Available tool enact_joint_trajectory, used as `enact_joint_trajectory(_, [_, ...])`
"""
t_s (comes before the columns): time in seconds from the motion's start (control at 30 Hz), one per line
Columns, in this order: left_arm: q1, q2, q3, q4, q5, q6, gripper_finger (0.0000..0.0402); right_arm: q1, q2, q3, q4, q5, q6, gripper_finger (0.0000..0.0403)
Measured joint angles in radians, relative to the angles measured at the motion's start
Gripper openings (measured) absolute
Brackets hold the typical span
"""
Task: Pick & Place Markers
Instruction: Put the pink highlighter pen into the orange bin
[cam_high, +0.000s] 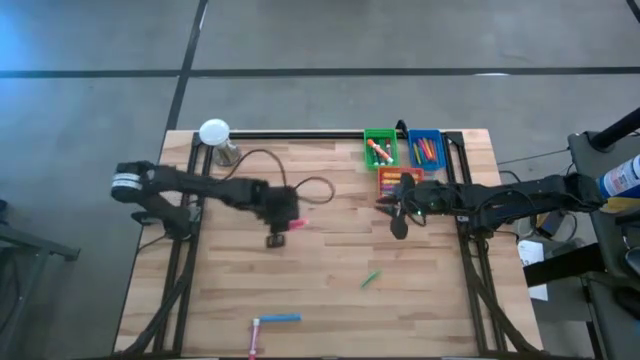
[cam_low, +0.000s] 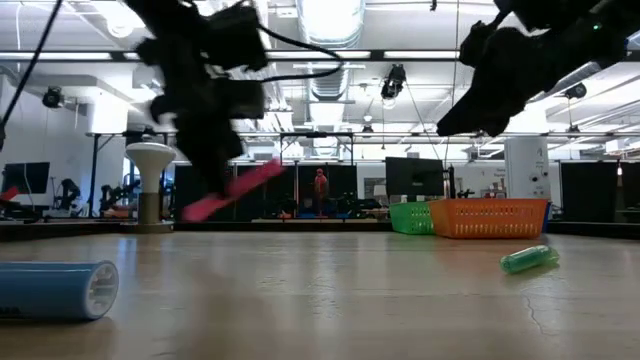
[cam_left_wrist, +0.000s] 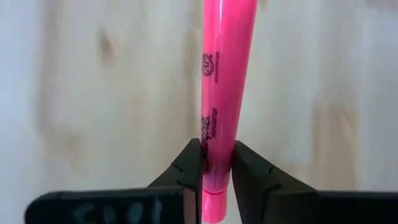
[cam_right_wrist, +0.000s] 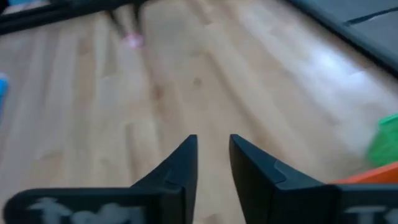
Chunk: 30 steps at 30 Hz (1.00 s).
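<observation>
Nearest you on the desk (cam_high: 330, 300), a blue marker (cam_high: 278, 319) lies flat close to the front edge, with a pale pink marker (cam_high: 255, 338) just beside its left end, running toward the edge. In the low view the blue marker's round end sits large at the left, flat on the wood.

Farther in, a green marker (cam_high: 371, 279) lies alone on the right half of the desk, well apart from both arms.

At mid-desk your left gripper (cam_left_wrist: 216, 171) has its fingers (cam_left_wrist: 189, 168) pinching a pink marker (cam_left_wrist: 224, 93). The fingers press on either side of the barrel close to one end, and the rest of the marker runs straight out ahead of them. In the low view that marker hangs tilted in the air, clear of the desk.

Your right gripper (cam_right_wrist: 212, 152) hovers over the right side of the desk, just in front of the bins. Its fingers stand slightly spread with bare wood showing between them; they touch no marker.

At the far right edge stand a green bin (cam_high: 380, 148) and a blue bin (cam_high: 426, 147) side by side, both with markers inside, and an orange bin (cam_high: 392, 180) just in front of them. A white lamp (cam_high: 214, 132) stands at the far left corner.
</observation>
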<state>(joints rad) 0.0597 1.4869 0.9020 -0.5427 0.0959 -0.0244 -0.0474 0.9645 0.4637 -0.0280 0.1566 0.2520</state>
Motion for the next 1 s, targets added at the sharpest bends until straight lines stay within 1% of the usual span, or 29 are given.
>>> enact_joint_trajectory(0.07, [0.026, 0.060, 0.058, 0.036, -0.001, 0.065, 0.0055, 0.040, 0.011, -0.004, 0.001, 0.000, 0.038, 0.0104])
enact_joint_trajectory(0.17, [0.034, 0.154, 0.146, 0.087, 0.003, 0.152, 0.0055, 0.090, 0.053, -0.023, 0.062, 0.002, 0.078, 0.0131])
enact_joint_trajectory(0.27, [0.032, 0.243, 0.237, 0.105, 0.025, 0.214, 0.0055, 0.123, 0.115, -0.046, 0.201, 0.001, 0.087, 0.0155])
enact_joint_trajectory(0.4, [0.032, 0.327, 0.338, 0.090, 0.025, 0.245, 0.0055, 0.133, 0.210, -0.055, 0.370, 0.001, 0.089, 0.0178])
enact_joint_trajectory(0.53, [0.033, 0.360, 0.397, 0.084, 0.025, 0.251, 0.0055, 0.133, 0.308, -0.034, 0.439, 0.001, 0.090, 0.0187])
enact_joint_trajectory(0.73, [0.032, 0.363, 0.420, 0.081, 0.026, 0.243, 0.0055, 0.133, 0.441, 0.016, 0.540, 0.006, 0.081, 0.0187])
enact_joint_trajectory(0.83, [0.033, 0.363, 0.420, 0.080, 0.026, 0.239, 0.0055, 0.133, 0.481, 0.043, 0.554, 0.032, 0.079, 0.0187])
enact_joint_trajectory(1.0, [0.032, 0.363, 0.420, 0.081, 0.027, 0.238, 0.0055, 0.133, 0.537, 0.083, 0.548, 0.038, 0.078, 0.0187])
